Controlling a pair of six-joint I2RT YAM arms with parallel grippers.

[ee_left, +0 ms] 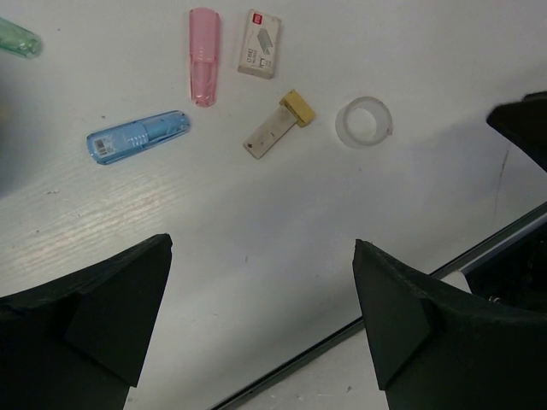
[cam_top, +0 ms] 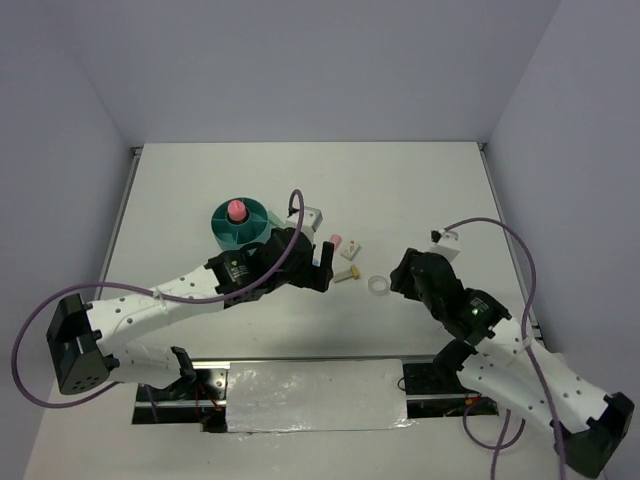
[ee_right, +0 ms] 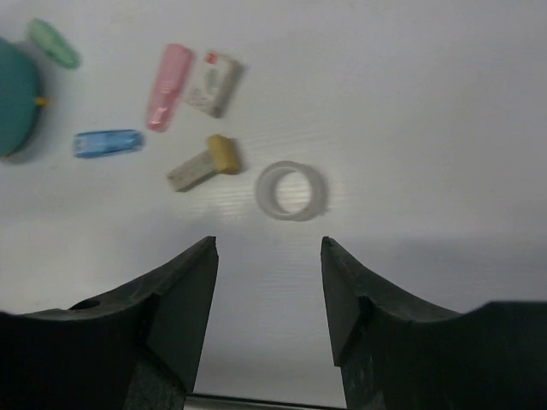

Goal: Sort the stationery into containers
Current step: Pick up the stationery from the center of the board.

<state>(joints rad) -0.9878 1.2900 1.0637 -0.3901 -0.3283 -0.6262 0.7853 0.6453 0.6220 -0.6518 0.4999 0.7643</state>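
The teal organiser (cam_top: 224,234) stands left of centre with the pink labelled cylinder (cam_top: 237,210) upright in its central cup. On the table lie a blue piece (ee_left: 137,137), a pink piece (ee_left: 203,68), a white block (ee_left: 259,44), a beige piece (ee_left: 278,126), a clear tape ring (ee_left: 364,121) and a green piece (ee_left: 17,38). My left gripper (ee_left: 263,246) is open and empty, hovering on the near side of these items. My right gripper (ee_right: 268,243) is open and empty, just short of the tape ring (ee_right: 291,190).
The organiser's edge (ee_right: 13,94) shows at the left of the right wrist view, next to the green piece (ee_right: 53,43). A shiny metal plate (cam_top: 315,395) lies at the table's near edge between the arm bases. Grey walls enclose the table.
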